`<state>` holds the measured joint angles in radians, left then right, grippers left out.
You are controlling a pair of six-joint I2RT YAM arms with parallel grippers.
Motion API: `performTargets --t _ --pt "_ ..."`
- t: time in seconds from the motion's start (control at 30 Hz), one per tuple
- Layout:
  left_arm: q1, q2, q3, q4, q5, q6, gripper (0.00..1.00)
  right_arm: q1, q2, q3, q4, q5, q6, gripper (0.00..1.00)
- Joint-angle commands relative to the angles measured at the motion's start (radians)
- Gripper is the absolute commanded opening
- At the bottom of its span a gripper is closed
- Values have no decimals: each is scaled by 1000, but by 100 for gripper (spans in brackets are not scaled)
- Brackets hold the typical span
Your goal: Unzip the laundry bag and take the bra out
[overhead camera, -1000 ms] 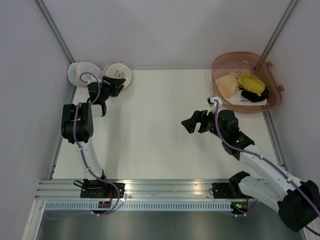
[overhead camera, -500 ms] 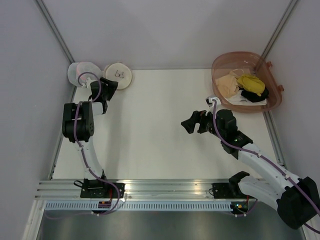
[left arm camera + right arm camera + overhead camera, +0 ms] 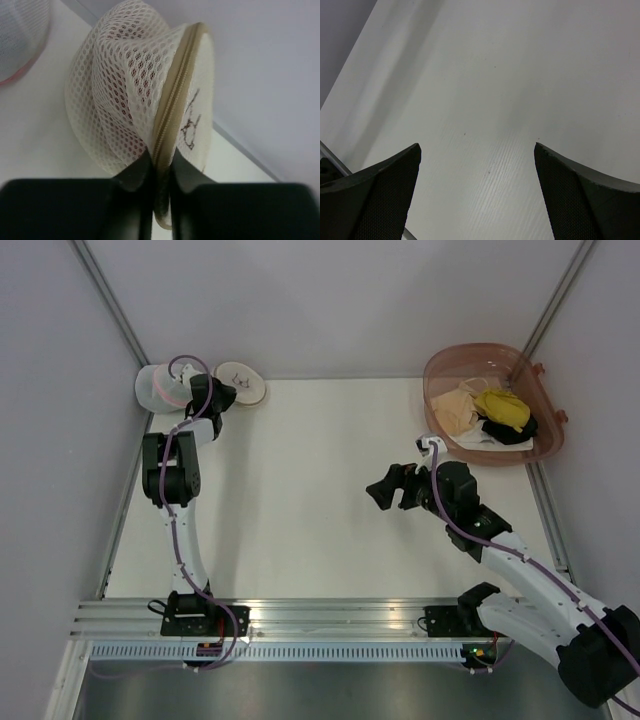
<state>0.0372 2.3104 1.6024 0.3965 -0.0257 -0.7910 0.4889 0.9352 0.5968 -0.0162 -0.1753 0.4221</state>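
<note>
The cream mesh laundry bag (image 3: 243, 383) stands tipped on edge at the back left, against the wall. In the left wrist view the laundry bag (image 3: 125, 95) shows its tan zipper band (image 3: 172, 95) and black bra outline. My left gripper (image 3: 222, 400) is shut on the bag's zipped rim, and the left gripper (image 3: 161, 167) has the band pinched between its fingers. The bra is hidden; only a reddish tint shows through the mesh holes. My right gripper (image 3: 387, 488) hangs open over bare table, and the right gripper (image 3: 477, 165) holds nothing.
A whiter round bag with a pink band (image 3: 160, 388) sits in the back left corner, right beside the laundry bag. A pink basket (image 3: 437, 365) at the back right holds yellow (image 3: 503, 406), beige and black garments. Walls close in at the back and sides.
My left gripper reached farther toward the back corner and closed on the bag's zipper rim. The bag tipped up against the wall. The right arm barely moved.
</note>
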Motion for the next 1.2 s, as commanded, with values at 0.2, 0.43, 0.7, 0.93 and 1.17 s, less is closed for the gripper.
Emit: performTargets --t 0.2,0.43,0.7,0.93,1.17 --pt "1 -71 -39 102 294 -3 2 0 -58 43 -13 152 7 98" --pt "3 -126 -163 379 939 -243 2 2 -127 29 64 462 60 98" --pt "-137 50 -96 1265 1565 -1095 2 -3 -47 122 21 439 53 98" --pt "-258 -78 -239 1262 1832 -1053 2 -15 -16 150 21 269 41 98" --pt "-318 -184 -381 1245 1845 -955 2 -26 7 187 -44 89 -8 98"
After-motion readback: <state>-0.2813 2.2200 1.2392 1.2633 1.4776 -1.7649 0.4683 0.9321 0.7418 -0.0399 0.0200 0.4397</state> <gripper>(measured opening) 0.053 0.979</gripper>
